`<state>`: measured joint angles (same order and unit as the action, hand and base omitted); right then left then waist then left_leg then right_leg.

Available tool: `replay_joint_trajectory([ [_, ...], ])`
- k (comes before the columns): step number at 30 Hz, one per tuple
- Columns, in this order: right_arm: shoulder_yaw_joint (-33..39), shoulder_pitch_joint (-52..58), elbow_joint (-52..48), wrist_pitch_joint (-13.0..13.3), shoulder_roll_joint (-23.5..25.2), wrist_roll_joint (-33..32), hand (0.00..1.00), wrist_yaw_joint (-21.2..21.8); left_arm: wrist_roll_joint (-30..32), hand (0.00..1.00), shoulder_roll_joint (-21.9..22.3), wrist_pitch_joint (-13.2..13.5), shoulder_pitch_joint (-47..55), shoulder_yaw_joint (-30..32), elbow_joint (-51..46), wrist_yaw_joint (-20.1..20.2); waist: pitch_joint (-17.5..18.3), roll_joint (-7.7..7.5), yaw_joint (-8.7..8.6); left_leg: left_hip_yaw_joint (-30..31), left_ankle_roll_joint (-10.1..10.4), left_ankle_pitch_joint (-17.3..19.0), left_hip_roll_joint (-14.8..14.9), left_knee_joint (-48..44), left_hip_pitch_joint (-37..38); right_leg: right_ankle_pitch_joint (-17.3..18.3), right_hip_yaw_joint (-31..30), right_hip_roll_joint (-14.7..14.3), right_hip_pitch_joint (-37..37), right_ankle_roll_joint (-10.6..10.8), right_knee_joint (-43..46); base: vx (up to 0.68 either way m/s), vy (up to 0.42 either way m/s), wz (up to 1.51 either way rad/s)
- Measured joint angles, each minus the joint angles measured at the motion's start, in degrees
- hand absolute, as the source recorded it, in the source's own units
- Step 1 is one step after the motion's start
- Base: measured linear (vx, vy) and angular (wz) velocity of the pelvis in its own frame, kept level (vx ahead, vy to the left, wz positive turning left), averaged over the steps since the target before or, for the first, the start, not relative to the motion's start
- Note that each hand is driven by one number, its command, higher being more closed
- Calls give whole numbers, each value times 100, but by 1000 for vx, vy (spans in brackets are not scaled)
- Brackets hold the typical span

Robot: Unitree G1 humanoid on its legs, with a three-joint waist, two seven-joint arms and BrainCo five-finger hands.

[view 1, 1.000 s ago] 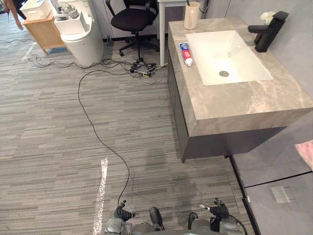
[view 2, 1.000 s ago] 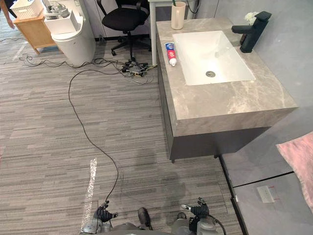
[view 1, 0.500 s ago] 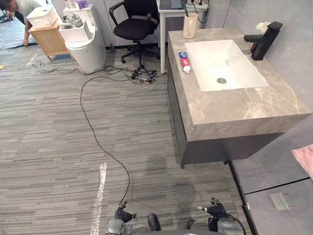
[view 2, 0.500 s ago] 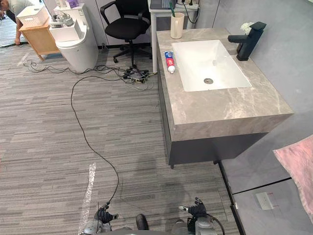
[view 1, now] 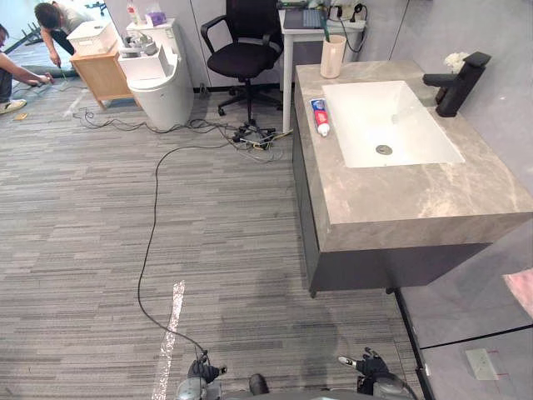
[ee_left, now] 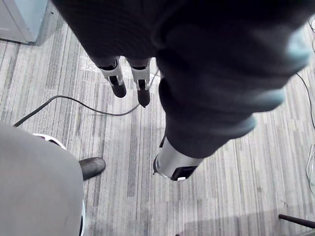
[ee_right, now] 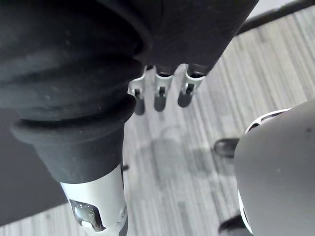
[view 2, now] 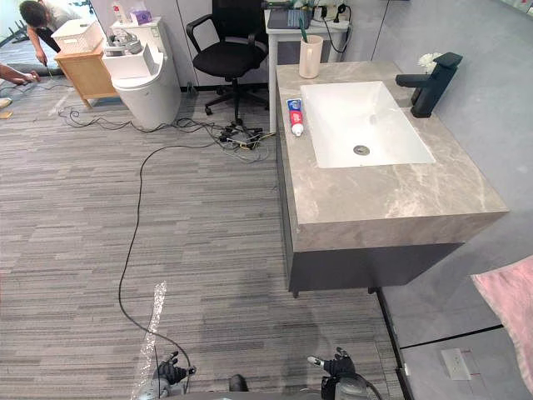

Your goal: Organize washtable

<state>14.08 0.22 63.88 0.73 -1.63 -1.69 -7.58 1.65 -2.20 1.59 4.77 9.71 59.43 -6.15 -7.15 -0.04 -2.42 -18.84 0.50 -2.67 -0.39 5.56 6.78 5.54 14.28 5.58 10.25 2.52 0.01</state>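
Two people are at the far left, one bent over (view 1: 57,18) and the other showing a sleeve and hand (view 1: 18,75) at the picture's edge. Half a second ago only one of them was in sight, because the camera has moved and now takes in more of the far room. Next come a low wooden cabinet (view 1: 102,73) carrying a white basket (view 1: 93,36), then a white round-fronted unit (view 1: 162,87). At the near edge the left hand (view 1: 202,371) hangs over the striped grey floor as before, fingers (ee_left: 118,81) straight and holding nothing. Further right is a black office chair (view 1: 246,58), and beside it the grey marble-topped washtable (view 1: 416,196). A tall beige cup (view 1: 333,57) stands on its far left corner, and a white toothpaste tube with red and blue print (view 1: 320,115) lies flat just left of the white rectangular basin (view 1: 400,117). Neither has changed place on the top. The right hand (view 1: 366,365) stays low, well apart from the table, fingers (ee_right: 157,96) relaxed and empty. A black angular faucet (view 1: 458,83) stands right of the basin, and a pink cloth (view 1: 520,287) shows at the right edge.
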Motion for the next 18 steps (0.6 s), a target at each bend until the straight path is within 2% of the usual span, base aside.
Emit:
replay_joint_trajectory([
  [5,413,4,-2,-12,-4,-348,0,-1,-214,0,4,1,-48,136,83,105,-127,-23,-3,173,149,-100,109,4,28,-3,184,-75,37,-9,112,-106,-81,12],
  [6,463,-46,-7,-13,-14,-348,0,-9,-228,0,27,13,-97,195,81,110,-237,27,2,239,159,-108,133,-9,-73,16,281,-81,-46,-22,227,-177,-32,41],
  [7,461,-93,-11,-18,-61,-347,0,-19,-283,0,30,11,-153,202,78,110,-318,14,-6,355,168,-113,139,-168,-310,71,409,-41,-281,-34,431,-158,-14,50],
  [8,461,-131,-23,-23,-68,-346,0,-26,-338,0,22,19,-188,205,69,107,-357,79,1,411,169,-112,141,-307,-462,99,480,-3,-380,-44,547,-135,15,68],
  [10,464,-256,-23,-107,-111,-339,0,-94,-444,0,13,43,-236,219,42,101,-524,70,23,445,308,13,148,-526,-844,187,718,125,-713,-50,866,-135,45,69],
  [11,534,-312,-25,-102,-90,-329,0,-144,-508,0,-23,71,-268,211,6,95,-556,40,-5,26,515,315,219,-662,-1049,183,973,294,-816,-52,905,-151,108,86],
  [12,575,-326,-24,-105,-81,-296,0,-177,-562,0,-66,87,-295,193,20,101,-631,-73,-18,-415,352,376,293,-885,-1090,173,1129,460,-841,-40,921,-122,148,113],
  [13,587,-312,-21,-138,-110,-211,0,-228,-618,0,-94,111,-309,205,23,96,-641,-78,3,-920,164,502,473,-1263,-1040,160,1302,667,-818,13,979,-11,185,108],
  [14,586,-308,-22,-143,-186,-170,0,-236,-606,0,-83,103,-291,208,44,75,-649,-79,-25,-1262,172,507,753,-1457,-901,139,1432,782,-772,125,1004,73,234,89],
  [15,580,-312,-27,-161,-290,-110,0,-233,-604,0,-44,80,-234,210,74,69,-618,99,-32,-1425,291,332,1008,-1344,-693,115,1520,737,-752,209,1004,92,254,58],
  [16,590,-356,-32,-170,-348,-83,0,-228,-599,0,-31,75,-234,228,85,61,-639,250,-26,-1273,343,408,989,-1121,-586,75,1537,742,-736,300,1009,48,245,26],
  [17,629,-376,-70,-182,-335,-55,0,-228,-573,0,-40,76,-252,231,81,55,-657,168,-12,-1272,365,373,921,-1098,-602,-5,1551,825,-728,341,946,13,257,21],
  [18,629,-385,-185,-181,-133,-33,0,-215,-529,0,-207,73,-253,225,81,0,-666,37,15,-1222,295,349,750,-951,-574,-136,1656,891,-644,450,766,11,209,24],
])
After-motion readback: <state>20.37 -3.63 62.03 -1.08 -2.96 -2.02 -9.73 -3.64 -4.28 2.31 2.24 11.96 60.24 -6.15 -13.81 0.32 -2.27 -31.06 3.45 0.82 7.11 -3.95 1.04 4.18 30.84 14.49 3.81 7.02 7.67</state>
